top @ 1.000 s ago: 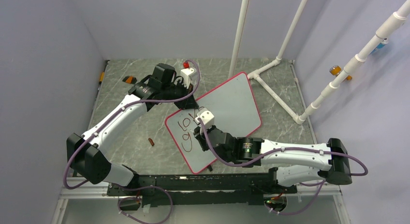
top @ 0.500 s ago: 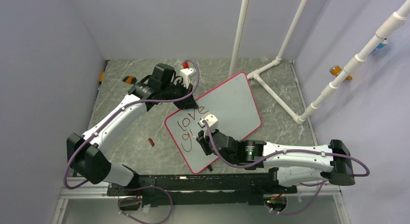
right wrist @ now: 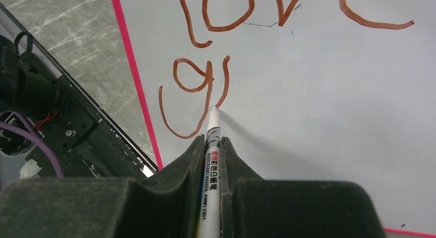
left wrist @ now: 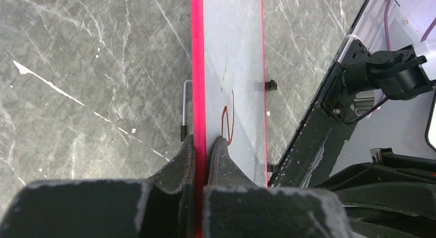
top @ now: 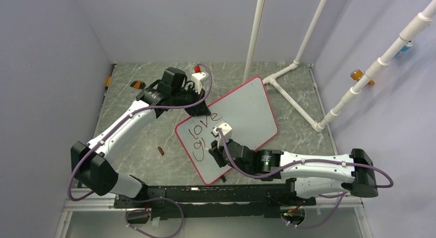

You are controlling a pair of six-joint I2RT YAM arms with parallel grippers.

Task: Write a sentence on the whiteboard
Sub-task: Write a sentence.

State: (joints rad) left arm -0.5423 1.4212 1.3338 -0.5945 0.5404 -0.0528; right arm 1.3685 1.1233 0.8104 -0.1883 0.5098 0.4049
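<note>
Right gripper: I see it (right wrist: 212, 141) clamped narrow on the marker, one finger on each side of the barrel.
Marker: the white barrel (right wrist: 211, 163) with printed lettering runs out between the fingers. Its tip sits on the whiteboard at the lower end of the newest short stroke.
Sentence: the dark red writing (right wrist: 205, 78) reads "love" on the upper line. Below it I read a looped "g" and one short stroke beside it.
Whiteboard: it (top: 247, 107) is held up over the table between my two arms, turned cornerwise, with the writing at its near-left end.
Left gripper: it (left wrist: 203, 145) is pinched onto the board's red frame, one finger on the white face and the other outside the frame. From above I find it (top: 201, 110) at the board's far-left edge, just past "love".
Clip: a small black one (left wrist: 268, 85) sits on the board's opposite long edge.
Table: grey marbled top (top: 133, 130). A small red-brown piece (top: 161, 150) lies left of the board, apart from it.
Pipe frame: white pipes (top: 293, 96) stand at the far right, with one joint near the board's far corner.
</note>
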